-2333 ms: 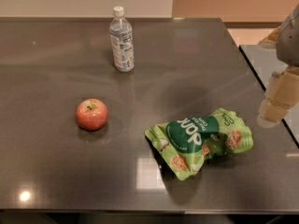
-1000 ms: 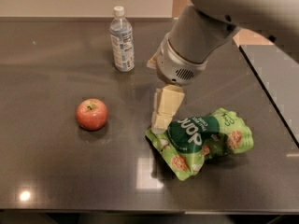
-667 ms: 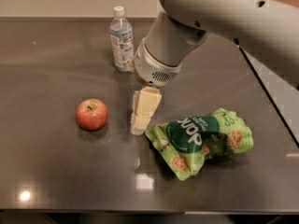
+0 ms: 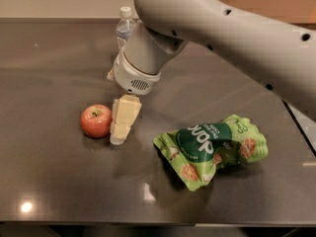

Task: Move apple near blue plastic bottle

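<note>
Just one camera view here. It sits up high on the near side of the bench point(image 4: 54, 191) and looks down and across it at a slant, with the far edge up top and the near edge running along the bottom. It's pretty close in: the bench fills nearly the whole frame and its left side runs out of shot. My arm point(image 4: 237, 38) comes in from the upper right, and my gripper point(image 4: 120, 132) hangs left of centre, down near the bench top.
</note>
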Robot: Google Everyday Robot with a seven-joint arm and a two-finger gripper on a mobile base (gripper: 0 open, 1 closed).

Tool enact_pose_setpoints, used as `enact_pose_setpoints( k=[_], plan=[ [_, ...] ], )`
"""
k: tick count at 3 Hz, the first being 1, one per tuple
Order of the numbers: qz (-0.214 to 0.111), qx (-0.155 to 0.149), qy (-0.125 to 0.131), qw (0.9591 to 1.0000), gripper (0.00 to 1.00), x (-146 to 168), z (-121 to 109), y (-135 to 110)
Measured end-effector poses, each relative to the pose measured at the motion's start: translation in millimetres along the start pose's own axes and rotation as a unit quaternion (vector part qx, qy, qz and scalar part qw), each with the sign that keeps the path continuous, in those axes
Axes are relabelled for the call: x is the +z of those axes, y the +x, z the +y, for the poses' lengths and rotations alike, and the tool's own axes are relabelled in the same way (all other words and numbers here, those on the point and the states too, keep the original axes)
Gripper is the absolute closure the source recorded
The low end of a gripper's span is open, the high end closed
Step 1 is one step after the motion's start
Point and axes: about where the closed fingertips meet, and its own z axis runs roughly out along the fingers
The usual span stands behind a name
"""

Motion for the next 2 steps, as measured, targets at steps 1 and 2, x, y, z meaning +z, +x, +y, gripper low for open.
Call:
enact_pose_setpoints(
  k=[1,2],
  plan=[
    [-0.011,0.007,-0.008,0.9999,0.0,16,-3,-7],
    [-0.023,0.017,-0.016,0.9995,0.0,29,-3,-11]
  ],
)
